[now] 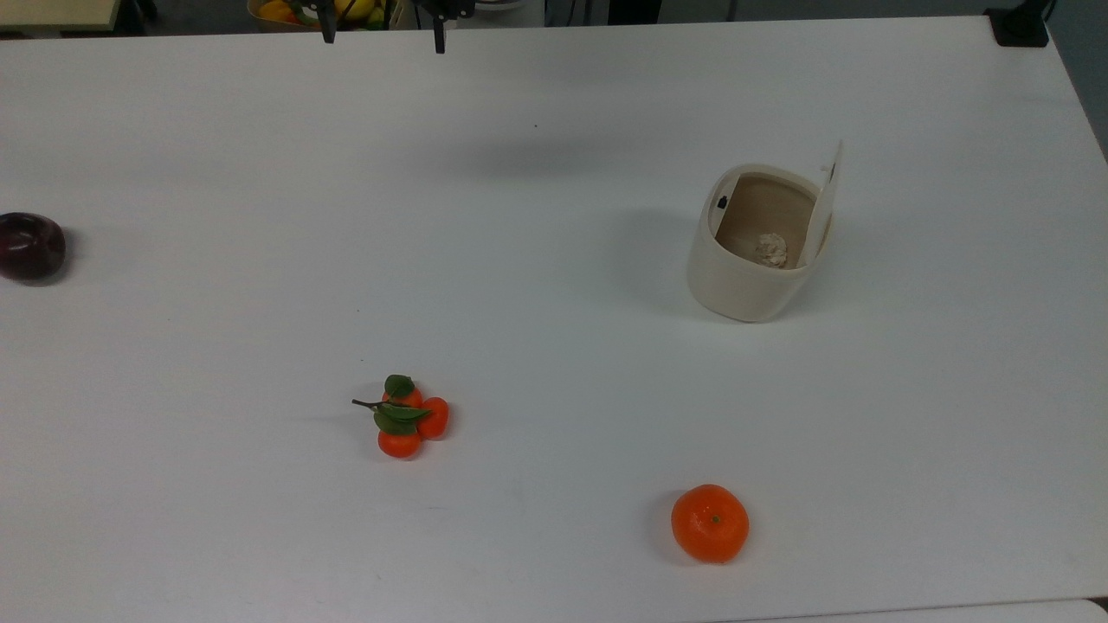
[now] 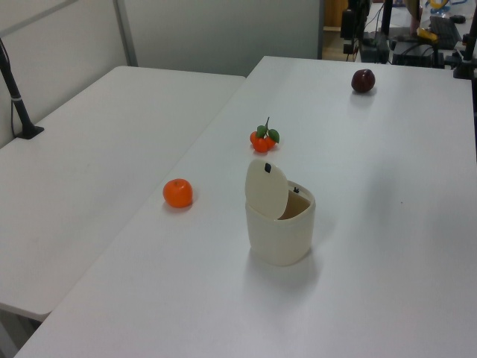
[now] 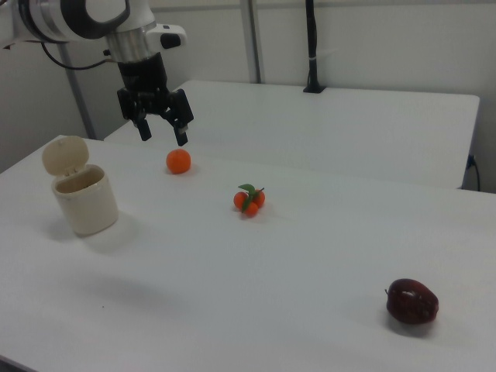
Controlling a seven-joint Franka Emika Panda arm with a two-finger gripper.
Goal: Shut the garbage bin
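Spread wide and holding nothing, the gripper (image 3: 162, 128) hangs in the air above the counter (image 1: 537, 285), with its two fingers pointing down; in the top view its fingertips (image 1: 441, 43) show at the upper edge, well apart from the garbage bin (image 1: 751, 260).

One garbage bin stands upright on the counter, its long axis vertical and its mouth facing up. Its lid (image 2: 266, 189) is open and stands almost upright on the hinge, at the top view's right side of the rim. A small black button (image 1: 722, 202) sits on the rim at the opposite side. Inside lies one pale crumpled lump (image 1: 772, 249).

Around the bin the counter is bare on all sides. One orange (image 1: 710, 523) lies nearest, toward the top view's lower edge. One bunch of three small oranges with green leaves (image 1: 407, 417) lies further off, near the middle. One dark red apple (image 1: 31, 246) lies far away, at the top view's left edge. In the left view, a second white table (image 2: 97, 142) stands just beside the counter.
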